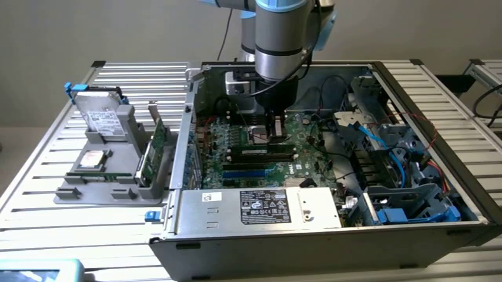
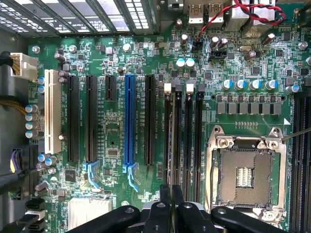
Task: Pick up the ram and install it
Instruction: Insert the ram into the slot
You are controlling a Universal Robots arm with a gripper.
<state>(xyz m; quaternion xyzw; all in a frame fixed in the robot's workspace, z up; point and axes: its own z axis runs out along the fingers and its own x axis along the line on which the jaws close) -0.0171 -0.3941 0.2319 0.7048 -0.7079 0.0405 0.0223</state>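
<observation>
My gripper [image 1: 275, 130] is down inside the open computer case, just over the black memory slots [image 1: 259, 155] of the green motherboard [image 1: 235, 141]. In the wrist view the two black fingers [image 2: 165, 201] stand almost together. They are shut on the ram [image 2: 171, 145], which shows edge-on as a thin strip running from the fingertips along the memory slots [image 2: 188, 131]. The strip lies in line with the slot nearest the long black card slots. White latches [image 2: 167, 87] mark the slots' far ends. The ram's white label shows in the exterior view.
The case walls [image 1: 192, 117] and loose cables [image 1: 368, 132] surround the arm, and the power supply [image 1: 263, 207] sits at the front. The empty CPU socket [image 2: 243, 174] lies beside the memory slots. A grey holder [image 1: 94, 191] at the exterior view's left carries a silver hard drive [image 1: 102, 117] and a green expansion card [image 1: 157, 144].
</observation>
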